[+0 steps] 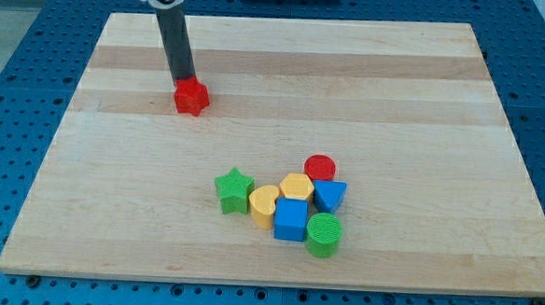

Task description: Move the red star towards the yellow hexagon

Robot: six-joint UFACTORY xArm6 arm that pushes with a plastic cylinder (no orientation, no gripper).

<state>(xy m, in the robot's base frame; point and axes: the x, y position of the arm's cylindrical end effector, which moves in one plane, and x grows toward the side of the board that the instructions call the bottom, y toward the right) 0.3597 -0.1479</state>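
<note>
The red star (191,96) lies on the wooden board at the view's upper left. My tip (182,80) stands right behind it, touching its top-left edge. The yellow hexagon (296,185) sits in a cluster of blocks at the lower middle, well down and to the right of the red star.
Around the yellow hexagon are a red cylinder (320,167), a blue triangle (330,195), a blue cube (290,219), a green cylinder (323,235), a yellow heart-like block (263,204) and a green star (234,189). The board (424,104) lies on a blue perforated table.
</note>
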